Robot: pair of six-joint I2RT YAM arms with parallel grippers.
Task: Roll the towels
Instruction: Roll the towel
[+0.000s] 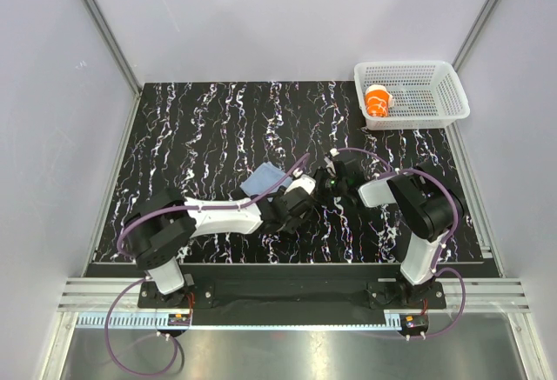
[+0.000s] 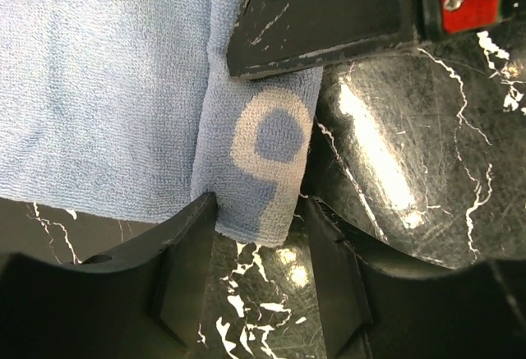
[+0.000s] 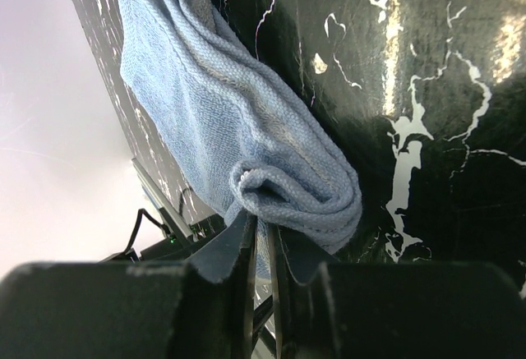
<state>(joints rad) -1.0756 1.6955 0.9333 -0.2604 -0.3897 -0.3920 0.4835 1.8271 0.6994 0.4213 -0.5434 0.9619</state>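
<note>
The pale blue towel (image 1: 264,178) lies on the black marbled table, partly rolled. In the left wrist view its rolled part (image 2: 259,154), with a white printed figure, points at my left gripper (image 2: 261,211). That gripper is open, its fingertips either side of the roll's end and the left one touching the cloth. My right gripper (image 3: 265,227) is shut on the curled edge of the blue towel (image 3: 246,129). Both grippers meet at the table's middle: the left gripper (image 1: 303,192) and the right gripper (image 1: 330,175). The orange towel (image 1: 377,102) sits rolled in the basket.
A white mesh basket (image 1: 452,93) stands at the table's far right corner. Grey walls and metal rails bound the table on all sides. The right gripper's black finger (image 2: 329,22) crosses the top of the left wrist view.
</note>
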